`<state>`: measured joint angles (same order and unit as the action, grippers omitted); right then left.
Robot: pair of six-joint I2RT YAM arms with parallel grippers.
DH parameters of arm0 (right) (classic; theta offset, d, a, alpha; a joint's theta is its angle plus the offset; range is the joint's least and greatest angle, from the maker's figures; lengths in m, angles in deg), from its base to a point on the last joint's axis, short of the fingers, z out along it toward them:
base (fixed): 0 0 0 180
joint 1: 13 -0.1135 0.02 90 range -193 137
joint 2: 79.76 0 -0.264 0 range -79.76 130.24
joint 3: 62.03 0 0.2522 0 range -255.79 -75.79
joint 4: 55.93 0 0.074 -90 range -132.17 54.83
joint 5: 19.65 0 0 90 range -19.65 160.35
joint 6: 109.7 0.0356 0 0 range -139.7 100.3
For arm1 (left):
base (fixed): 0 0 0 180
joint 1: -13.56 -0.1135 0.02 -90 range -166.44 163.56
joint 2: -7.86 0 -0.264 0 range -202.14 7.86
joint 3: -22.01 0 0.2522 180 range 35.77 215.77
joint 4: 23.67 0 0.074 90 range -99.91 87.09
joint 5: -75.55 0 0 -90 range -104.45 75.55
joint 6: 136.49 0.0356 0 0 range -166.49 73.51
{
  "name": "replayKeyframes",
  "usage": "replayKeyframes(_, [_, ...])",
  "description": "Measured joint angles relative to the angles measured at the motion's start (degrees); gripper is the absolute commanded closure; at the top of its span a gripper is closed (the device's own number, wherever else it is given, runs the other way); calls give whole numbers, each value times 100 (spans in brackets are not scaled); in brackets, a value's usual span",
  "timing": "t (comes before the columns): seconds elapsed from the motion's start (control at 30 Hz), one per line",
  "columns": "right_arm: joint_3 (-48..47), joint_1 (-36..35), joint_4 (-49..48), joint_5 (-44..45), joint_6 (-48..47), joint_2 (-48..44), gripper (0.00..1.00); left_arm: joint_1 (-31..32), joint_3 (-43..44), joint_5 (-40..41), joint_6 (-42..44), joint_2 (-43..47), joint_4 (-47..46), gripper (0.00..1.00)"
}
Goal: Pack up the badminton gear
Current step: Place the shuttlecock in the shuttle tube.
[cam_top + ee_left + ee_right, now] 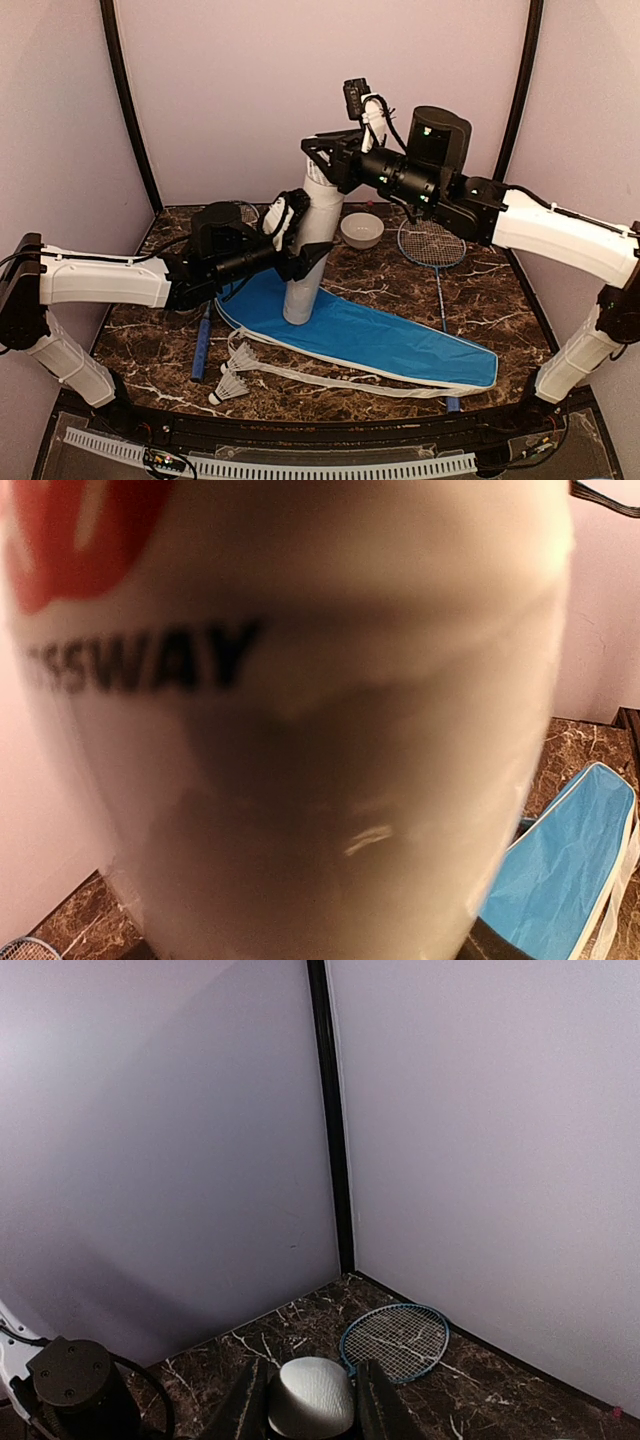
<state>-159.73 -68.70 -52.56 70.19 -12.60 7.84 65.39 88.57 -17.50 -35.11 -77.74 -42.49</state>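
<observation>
Far left, one racket (201, 345) lies on the table (150, 330), handle toward the arm bases and head mostly hidden behind the left arm. Two shuttlecocks (230, 388) lie just beside the handle. Left gripper (308, 258) comes in from the side, jaws wide and clamped round the middle of the white tube (300, 295). The tube stands on end at the left end of the blue cover (400, 345), long axis near vertical, top leaning slightly right. Right gripper (310, 1380) sits at the tube's top end, jaws narrow, pinching a white rounded piece (310, 1405); cap or shuttlecock head, can't tell. The tube mouth looks right under that piece, so the next move likely runs down the tube's axis, with the right arm nearer and the left steadying. Bowl (362, 230) and second racket (430, 243) lie further right, apart from both grippers.
</observation>
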Motion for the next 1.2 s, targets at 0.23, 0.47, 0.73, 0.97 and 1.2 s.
replayKeyframes(0.23, [-57,-57,24,114,197,44,79,0,0,44,-15,0,2,32])
replayKeyframes(0.47, [-24,-201,-44,470,332,35,79,2,7,79,-35,0,9,31])
replayKeyframes(0.73, [306,-428,-560,1032,330,-15,79,2,11,83,-59,0,13,32])
replayKeyframes(0.97, [837,-490,-1086,1178,282,-271,78,15,11,57,7,0,15,32])
replayKeyframes(1.2, [1488,-518,-1491,1211,205,-767,72,46,9,48,98,2,35,32])
